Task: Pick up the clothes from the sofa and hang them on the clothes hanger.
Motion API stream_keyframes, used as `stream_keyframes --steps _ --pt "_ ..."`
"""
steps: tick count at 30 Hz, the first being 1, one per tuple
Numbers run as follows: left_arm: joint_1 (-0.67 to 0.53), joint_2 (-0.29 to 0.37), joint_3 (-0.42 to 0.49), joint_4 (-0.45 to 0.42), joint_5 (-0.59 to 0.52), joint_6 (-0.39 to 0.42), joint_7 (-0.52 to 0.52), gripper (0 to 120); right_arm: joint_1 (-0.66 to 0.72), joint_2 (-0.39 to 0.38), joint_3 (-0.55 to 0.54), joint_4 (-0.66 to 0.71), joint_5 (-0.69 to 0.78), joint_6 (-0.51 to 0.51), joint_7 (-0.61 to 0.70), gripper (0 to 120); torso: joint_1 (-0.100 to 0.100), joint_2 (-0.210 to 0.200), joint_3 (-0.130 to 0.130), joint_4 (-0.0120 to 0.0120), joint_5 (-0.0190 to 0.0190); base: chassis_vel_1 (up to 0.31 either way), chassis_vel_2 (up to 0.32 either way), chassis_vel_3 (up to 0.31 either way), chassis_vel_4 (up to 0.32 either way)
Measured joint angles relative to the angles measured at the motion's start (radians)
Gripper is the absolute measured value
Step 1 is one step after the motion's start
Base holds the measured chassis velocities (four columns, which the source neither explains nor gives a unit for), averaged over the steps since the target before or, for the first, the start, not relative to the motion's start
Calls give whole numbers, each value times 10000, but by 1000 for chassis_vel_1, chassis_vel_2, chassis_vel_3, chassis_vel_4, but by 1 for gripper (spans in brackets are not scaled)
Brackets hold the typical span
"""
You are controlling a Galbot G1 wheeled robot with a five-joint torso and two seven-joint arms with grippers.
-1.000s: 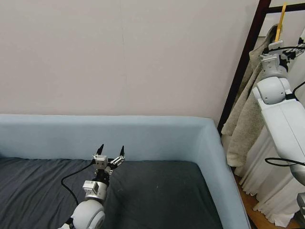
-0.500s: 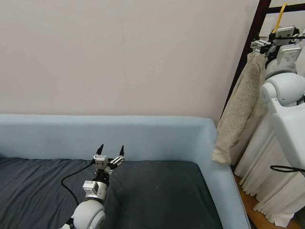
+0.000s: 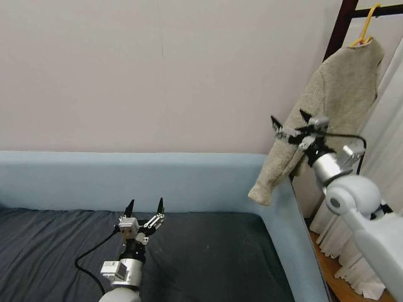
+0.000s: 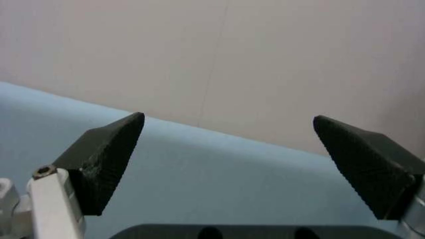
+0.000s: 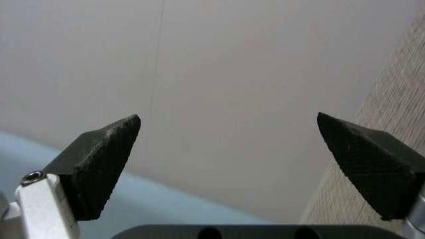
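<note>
One beige sweater on one yellow hanger; two end effectors, both empty.
Lower centre, the left end effector hovers over the blue sofa's dark seat, fingers spread wide, gripping nothing. Mid right, the right end effector gapes wide beside the sweater's drooping sleeve, holding nothing. Upper right, the sweater hangs against one dark rack.

Sofa: light blue padded sofa across lower frame, pale plaster wall behind.
Rack: dark wooden clothes rack, upper right, past sofa's right end.
Sweater: beige knitted sweater on yellow hanger, on rack.
Left gripper: lower centre-left, above seat.
Right gripper: right of centre, before sweater sleeve.
</note>
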Motion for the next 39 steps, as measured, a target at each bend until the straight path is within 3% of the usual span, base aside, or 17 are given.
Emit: stream_keyframes --steps 5,12,16,23,30,39 --pt "483 -444 -350 -21 311 -300 -54 100 -1675 479 217 326 -1292 259 156 100 0 1 0 -3 -1 0 0 0 0" --pt "1904 -1370 -516 188 1116 -863 -554 100 -4200 1704 671 -28 -3400 1982 334 100 -1 1 0 -2 -3 0 0 0 0" --pt "2425 -1513 -371 227 1444 -849 -768 100 -4836 2158 648 -214 -3736 2356 417 100 -1 1 0 -4 1 0 0 0 0" --pt "2993 -1499 -518 103 1871 -738 -1052 100 -5255 2953 1112 -343 -4818 2028 1666 100 -1 1 1 0 -1 0 0 0 0" --pt "3124 -1602 -640 0 1841 -962 -1021 100 -5651 2899 2143 -28 -4655 1802 1764 100 0 0 2 -2 -2 0 0 0 0" --pt "3156 -1619 -587 -2 1832 -935 -961 100 -5689 2868 2224 4 -4698 1710 1771 100 0 0 2 -1 -1 0 0 0 0"
